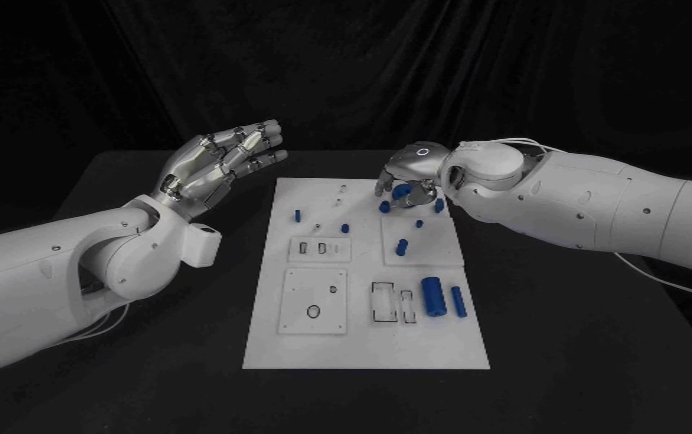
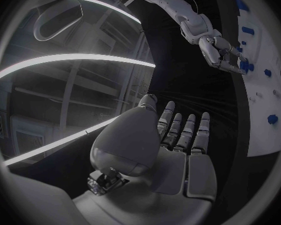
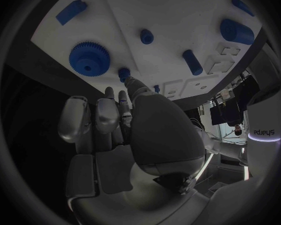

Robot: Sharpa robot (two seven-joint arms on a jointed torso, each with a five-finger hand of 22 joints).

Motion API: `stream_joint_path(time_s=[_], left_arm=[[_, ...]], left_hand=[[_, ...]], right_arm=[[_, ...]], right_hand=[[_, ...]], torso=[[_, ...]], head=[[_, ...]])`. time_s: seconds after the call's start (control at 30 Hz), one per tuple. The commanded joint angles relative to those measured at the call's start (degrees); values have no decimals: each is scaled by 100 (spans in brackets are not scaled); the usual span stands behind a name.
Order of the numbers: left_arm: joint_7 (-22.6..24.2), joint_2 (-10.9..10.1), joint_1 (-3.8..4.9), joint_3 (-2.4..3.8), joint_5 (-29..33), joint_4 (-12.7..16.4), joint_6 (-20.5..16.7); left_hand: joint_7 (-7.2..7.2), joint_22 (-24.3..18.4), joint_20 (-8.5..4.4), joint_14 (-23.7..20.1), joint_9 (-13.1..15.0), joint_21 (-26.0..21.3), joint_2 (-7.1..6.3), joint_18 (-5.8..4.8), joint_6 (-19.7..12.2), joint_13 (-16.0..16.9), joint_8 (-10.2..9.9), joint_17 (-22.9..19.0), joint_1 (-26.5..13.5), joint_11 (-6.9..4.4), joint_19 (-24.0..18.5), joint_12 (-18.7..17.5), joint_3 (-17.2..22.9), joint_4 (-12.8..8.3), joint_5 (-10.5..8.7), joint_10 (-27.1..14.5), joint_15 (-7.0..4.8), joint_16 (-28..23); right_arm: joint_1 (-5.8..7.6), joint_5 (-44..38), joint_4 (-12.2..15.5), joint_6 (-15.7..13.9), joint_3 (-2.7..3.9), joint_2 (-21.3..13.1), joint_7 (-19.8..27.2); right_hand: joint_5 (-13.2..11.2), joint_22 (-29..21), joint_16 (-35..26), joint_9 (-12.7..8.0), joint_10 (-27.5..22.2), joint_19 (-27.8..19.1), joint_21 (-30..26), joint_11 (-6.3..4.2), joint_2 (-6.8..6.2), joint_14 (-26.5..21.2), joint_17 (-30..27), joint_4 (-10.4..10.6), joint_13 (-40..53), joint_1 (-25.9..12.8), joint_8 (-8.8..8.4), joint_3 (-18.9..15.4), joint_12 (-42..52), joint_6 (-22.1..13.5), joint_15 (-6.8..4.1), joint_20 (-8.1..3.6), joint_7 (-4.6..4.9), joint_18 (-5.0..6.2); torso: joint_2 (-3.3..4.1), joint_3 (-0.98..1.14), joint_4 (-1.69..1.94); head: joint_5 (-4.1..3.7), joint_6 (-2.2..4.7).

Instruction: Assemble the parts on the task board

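The task board [image 1: 366, 349], a white plate, lies in the middle of the black table [image 1: 144, 354], long side running away from the robot. To its left, the left hand [image 1: 224, 162] is raised above the table beside the board's far left part, palm turned sideways, fingers straight and slightly apart, holding nothing and touching nothing; the left wrist view shows the same flat, spread palm [image 2: 172, 150]. On the board itself, small blue pegs [image 1: 299, 215] stand upright in its far left half, and a white inset plate with an oval hole [image 1: 315, 303] sits nearer the robot. Toward the right, a short blue peg [image 1: 402, 247] lies at mid-board, and two blue cylinders, a thick one [image 1: 434, 296] and a thin one [image 1: 459, 301], lie side by side close to the right edge next to some rectangular slots [image 1: 382, 301]. Over the board's far right corner the right hand [image 1: 414, 179] hangs palm down with its fingers curled downward around a spot where blue shows between them. In the right wrist view a blue gear [image 3: 89, 58] lies flat on the board just beyond the fingertips [image 3: 125, 85], one of which reaches a small blue peg [image 3: 123, 74] beside it; whether the hand actually grips anything cannot be told.
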Motion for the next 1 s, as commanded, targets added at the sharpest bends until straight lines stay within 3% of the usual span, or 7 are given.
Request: stream_joint_path(time_s=[0.03,0.13,0.23,0.4,0.57,0.7,1.0], left_arm=[[378,13,19,7,7,1,90],[367,14,19,7,7,0,96],[352,17,19,7,7,-2,105],[323,23,19,6,7,-16,127],[303,37,19,6,7,-34,139],[278,40,19,6,7,-41,139],[213,31,19,6,1,-44,126]], left_hand=[[12,0,6,63,10,20,-4,-93,62,9,47,10,59,21,51,39,60,-1,26,22,-3,50],[16,1,5,73,12,24,-4,-91,80,10,57,12,67,25,58,45,67,-1,27,26,2,62],[23,5,5,91,14,33,-7,-88,101,11,71,15,76,31,75,59,77,2,26,34,16,82],[29,8,4,113,16,42,-7,-83,129,12,88,18,86,37,92,68,91,6,26,41,34,108],[34,10,4,124,19,47,-7,-81,152,11,101,19,92,40,103,67,99,7,27,43,44,119],[38,15,4,130,20,57,-4,-78,160,12,109,20,98,43,120,80,108,9,29,48,47,127],[50,20,4,163,20,72,1,-70,173,14,127,24,120,56,151,104,138,10,35,62,67,169]], right_arm=[[-47,-24,-26,-130,2,9,128],[-74,-24,-53,-152,2,15,152],[-100,-24,-55,-180,2,6,149],[-129,-24,-51,-183,2,-5,114],[-178,-24,-68,-291,2,3,113],[-219,-24,-99,-467,2,27,150],[-256,-24,-137,-678,2,71,226]], right_hand=[[222,12,18,31,48,-23,-29,-3,-21,-37,-16,-23,20,59,33,105,36,73,-24,-26,7,-46],[228,17,23,41,105,-24,-32,-1,-51,-37,-17,-12,47,16,33,123,82,84,-24,-29,15,-46],[-94,42,40,66,137,-17,-35,-17,-109,-32,-16,53,115,-138,24,109,171,90,-33,-35,-3,-47],[-102,36,26,74,147,-23,-46,-24,-120,-41,-49,62,149,-169,20,107,214,88,-37,-38,-18,-45],[191,45,25,117,70,-29,-66,-23,-141,-53,-69,45,269,-188,31,163,342,124,-42,-44,-22,-44],[650,65,23,196,-22,-25,-81,-17,-179,-60,-101,2,392,-174,58,304,470,190,-42,-42,-23,-45],[800,68,-9,236,-94,-34,-99,-1,-178,-88,-166,-21,448,-162,55,413,523,192,-29,-39,-63,-41]], torso=[[-9,3,-7],[-12,3,-6],[-10,-2,3],[-15,-8,11],[-13,-11,15],[-20,-5,5],[-22,-2,-2]], head=[[5,4],[6,-2],[16,-18],[2,-40],[-11,-63],[4,-76],[22,-108]])
